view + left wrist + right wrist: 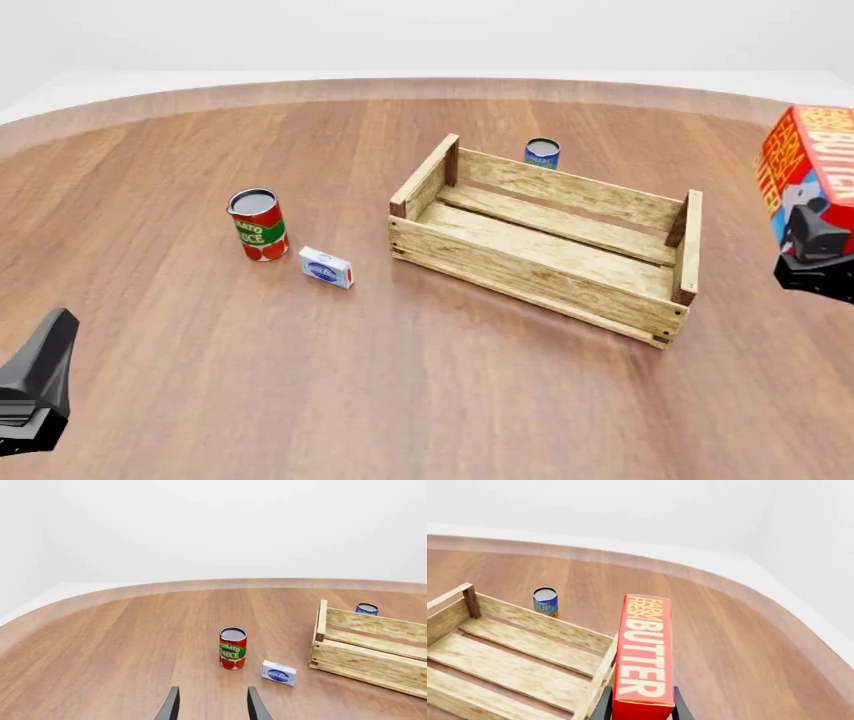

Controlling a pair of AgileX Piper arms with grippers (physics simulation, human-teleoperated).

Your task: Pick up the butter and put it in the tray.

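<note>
The butter [803,165], a red carton with yellow-orange letters and a blue-white end panel, is held up in the air at the right edge of the front view, to the right of the tray [539,240]. My right gripper [814,240] is shut on it. In the right wrist view the butter [644,652] stands between the fingers, beside the tray's right end wall [597,672]. The tray is a wooden slat crate, open and holding nothing. My left gripper [212,707] is open and empty, low at the front left [38,385], far from the tray.
A tomato sauce can [258,224] stands left of the tray, with a small blue-and-white box [326,267] lying beside it. A blue can [541,153] stands just behind the tray's far wall. The table's curved far edge [427,85] runs across the back.
</note>
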